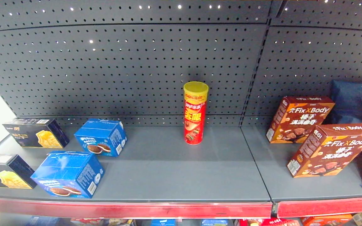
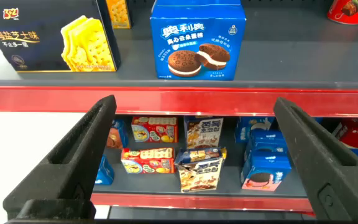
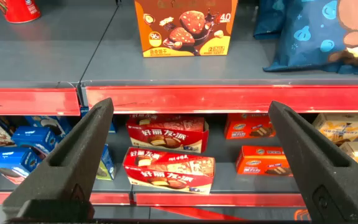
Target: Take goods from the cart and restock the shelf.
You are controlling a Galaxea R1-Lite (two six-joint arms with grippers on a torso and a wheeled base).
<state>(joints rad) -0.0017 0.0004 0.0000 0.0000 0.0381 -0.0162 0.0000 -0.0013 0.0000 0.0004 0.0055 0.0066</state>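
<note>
Shelf [image 1: 168, 169] of grey metal across the head view, red strip [image 1: 124, 209] along its front lip, perforated back panel [image 1: 121, 69] rising behind. Dark blue bags [image 1: 353, 100] at three o'clock, heaped at the far right end. Just beside them, toward nine o'clock, two tilted brown boxes: rear brown box [image 1: 300, 119] near the panel, front brown box [image 1: 331, 149] at five o'clock of it, overlapping it in the head view, contact impossible to tell. At eight o'clock of the chip can [image 1: 195, 113], two blue boxes with sandwich cookies pictured: front blue box [image 1: 68, 174] close to the lip, rear blue box [image 1: 101, 136] at one o'clock of it, apart. Further toward nine o'clock, two dark boxes showing yellow biscuits: rear dark box [image 1: 36, 132] and front dark box [image 1: 3, 171], the latter just beside the front blue box. Chip can red with a yellow lid, upright mid-shelf, close to the back panel, well apart from all else. Lower shelf [image 2: 148, 183] beneath, stocked with small packs. Left claw [image 2: 196, 102] spread wide, gripping nothing, level with the red strip below the front blue box. Right claw [image 3: 190, 104] likewise wide apart and empty, before the strip below a brown box.
</note>
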